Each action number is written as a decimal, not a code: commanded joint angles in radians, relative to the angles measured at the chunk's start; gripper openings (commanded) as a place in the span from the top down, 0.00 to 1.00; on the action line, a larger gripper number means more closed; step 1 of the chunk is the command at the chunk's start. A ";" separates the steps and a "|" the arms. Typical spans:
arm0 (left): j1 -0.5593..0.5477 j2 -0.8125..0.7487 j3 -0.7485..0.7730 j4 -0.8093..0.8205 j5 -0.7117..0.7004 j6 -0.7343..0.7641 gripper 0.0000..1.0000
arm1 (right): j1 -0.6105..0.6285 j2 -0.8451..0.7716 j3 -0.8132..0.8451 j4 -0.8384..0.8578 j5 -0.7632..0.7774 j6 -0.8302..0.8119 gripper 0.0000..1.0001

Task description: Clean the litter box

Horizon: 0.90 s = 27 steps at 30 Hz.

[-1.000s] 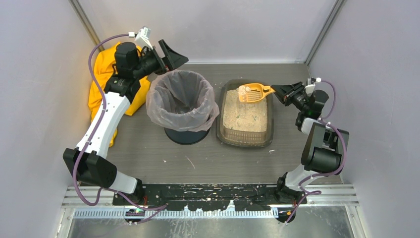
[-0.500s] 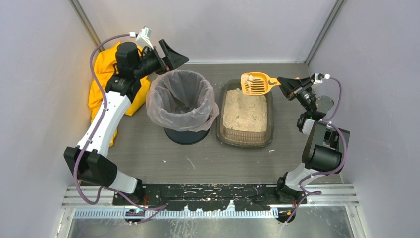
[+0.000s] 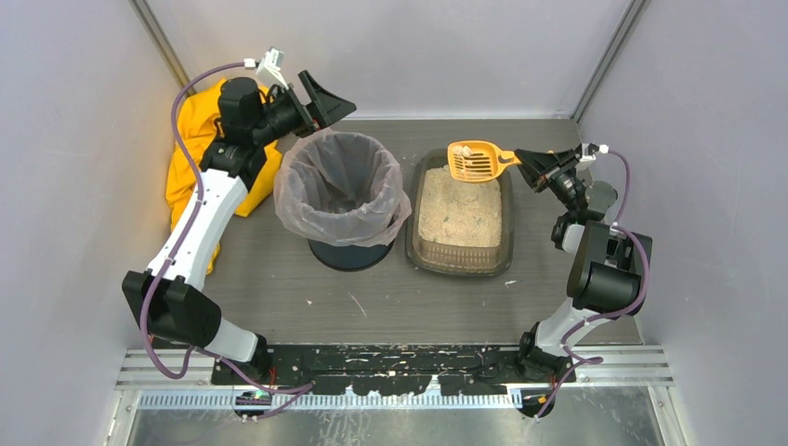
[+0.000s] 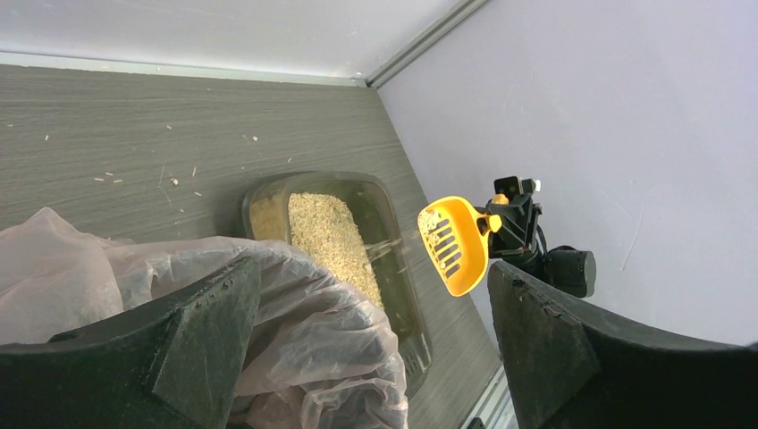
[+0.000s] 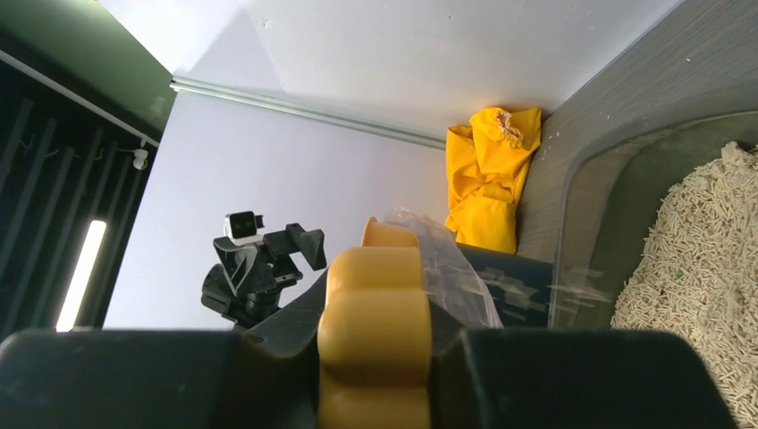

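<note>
Your right hand [image 3: 522, 159] grips the orange scoop [image 3: 472, 160] above the 12 o'clock end of the litter box [image 3: 461, 264], which sits on the counter [image 3: 372, 299] at 3 o'clock of the bin [image 3: 309, 221]. Your left hand [image 3: 322, 98] is released.

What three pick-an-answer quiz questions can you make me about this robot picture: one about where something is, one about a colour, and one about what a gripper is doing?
1. Where is the scoop?
A. Over the far end of the litter box
B. Inside the bin
C. On the floor

2. What colour is the cloth by the left arm?
A. Blue
B. Yellow
C. Green

3. How is the left gripper?
A. Open
B. Shut on the scoop
C. Shut on a cup

Answers: 1 A, the right gripper holds it up there. 2 B, it is bright yellow. 3 A, its fingers are spread wide apart.
</note>
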 commanded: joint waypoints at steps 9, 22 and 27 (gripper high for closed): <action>0.002 -0.019 0.033 0.024 -0.009 0.030 0.03 | -0.011 0.003 0.039 0.076 -0.036 0.012 0.99; 0.002 -0.019 0.034 0.042 -0.019 0.012 0.03 | 0.023 -0.034 0.049 0.016 -0.068 -0.055 0.99; 0.002 -0.027 0.021 0.041 -0.024 0.011 0.03 | 0.013 -0.083 0.050 -0.051 -0.054 -0.107 0.99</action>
